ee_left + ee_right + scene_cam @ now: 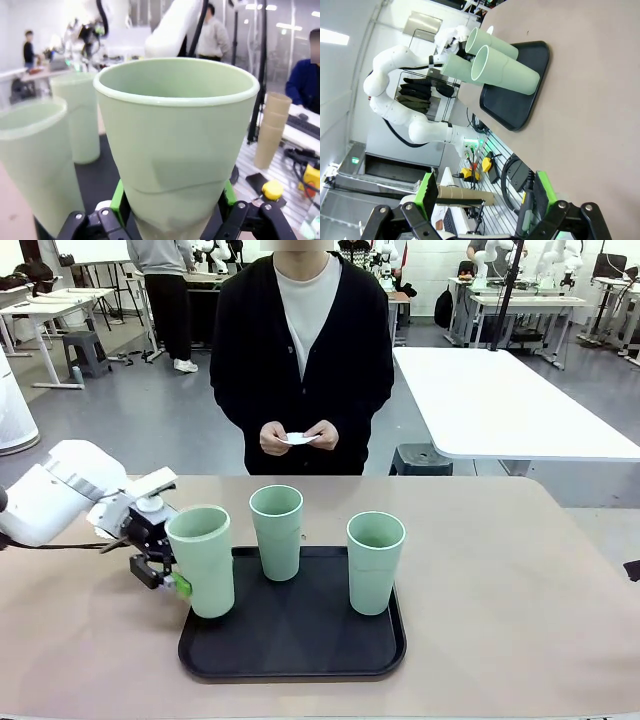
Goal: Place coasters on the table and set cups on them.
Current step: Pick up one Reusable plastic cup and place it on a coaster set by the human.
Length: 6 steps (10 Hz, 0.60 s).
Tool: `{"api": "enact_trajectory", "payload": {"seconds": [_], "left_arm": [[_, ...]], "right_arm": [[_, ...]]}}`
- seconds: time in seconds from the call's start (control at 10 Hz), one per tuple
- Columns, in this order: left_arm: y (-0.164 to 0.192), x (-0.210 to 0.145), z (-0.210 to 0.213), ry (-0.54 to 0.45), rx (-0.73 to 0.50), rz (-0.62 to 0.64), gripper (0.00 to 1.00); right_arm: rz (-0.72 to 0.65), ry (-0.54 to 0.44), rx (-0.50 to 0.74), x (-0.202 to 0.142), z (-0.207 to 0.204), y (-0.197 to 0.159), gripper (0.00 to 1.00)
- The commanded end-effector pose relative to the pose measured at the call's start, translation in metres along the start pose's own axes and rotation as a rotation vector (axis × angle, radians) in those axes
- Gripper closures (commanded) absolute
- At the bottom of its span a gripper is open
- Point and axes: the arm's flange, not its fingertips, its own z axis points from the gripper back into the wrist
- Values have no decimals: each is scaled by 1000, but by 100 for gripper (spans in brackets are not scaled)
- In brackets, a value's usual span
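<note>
Now, L gripper [176, 580] clamped low on leftmost cup [201, 555], arm in from the side, R gripper [485, 196] jaws apart, empty.

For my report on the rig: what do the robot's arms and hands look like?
The left arm is white and rounded, with a thin black cable beneath it. The left hand and the right hand are black, each with two bright green pads.
</note>
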Motion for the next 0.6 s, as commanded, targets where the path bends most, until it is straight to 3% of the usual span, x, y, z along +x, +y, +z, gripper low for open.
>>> {"api": "enact_trajectory", "payload": {"seconds": [0.0, 0.3, 0.5], "left_arm": [[-50, 75, 11, -93, 139, -109, 69], [-89, 147, 47, -25, 415, -162, 69], [-100, 164, 76, 3, 502, -141, 69]], "right_arm": [[15, -6, 3, 1, 1, 0, 0], [15, -6, 3, 1, 1, 0, 0], [15, -6, 3, 1, 1, 0, 0]]}}
